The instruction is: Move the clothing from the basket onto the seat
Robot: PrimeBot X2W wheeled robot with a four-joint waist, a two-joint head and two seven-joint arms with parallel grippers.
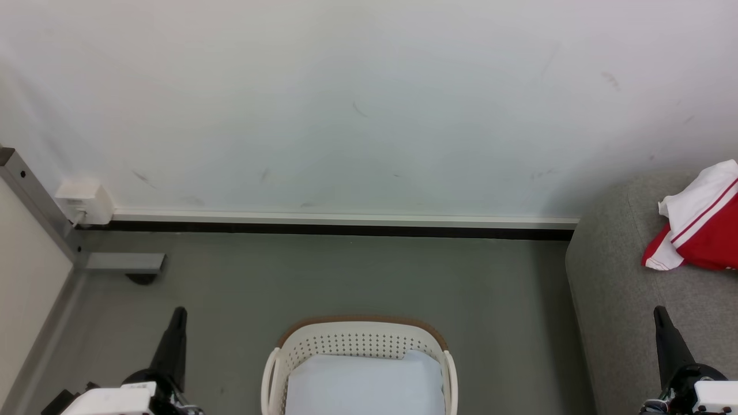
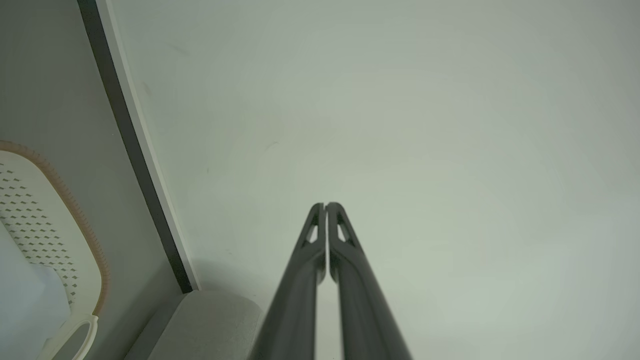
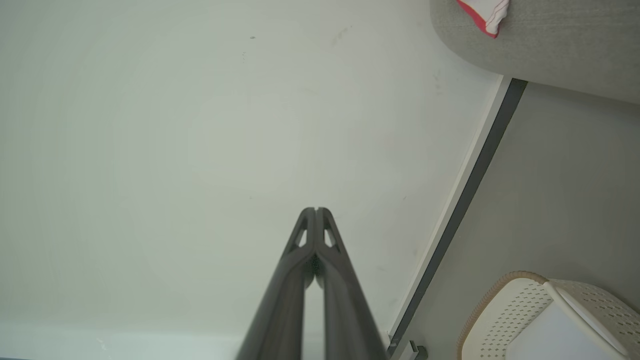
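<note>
Nearest the robot, at the bottom of the head view, the left gripper [image 1: 179,314] and the right gripper [image 1: 659,312] stand on either side of the basket [image 1: 351,341]. Their fingers point up, and each has its jaws pressed together on nothing; the wrist views show the tips meeting. Between them, a pale blue folded piece of clothing [image 1: 364,383] lies flat inside the basket. To lift it well, one gripper should first part its jaws, then come down clear of the perforated wall. It should pinch an edge or fold, not the flat middle, so the cloth bunches between the fingers. The right arm looks the better choice, since the seat [image 1: 611,300] lies on that side, across a strip of grey floor [image 1: 346,276]. Farther back on the seat lies a crumpled red and white garment [image 1: 700,230]; setting the next piece beside it avoids a heap.
</note>
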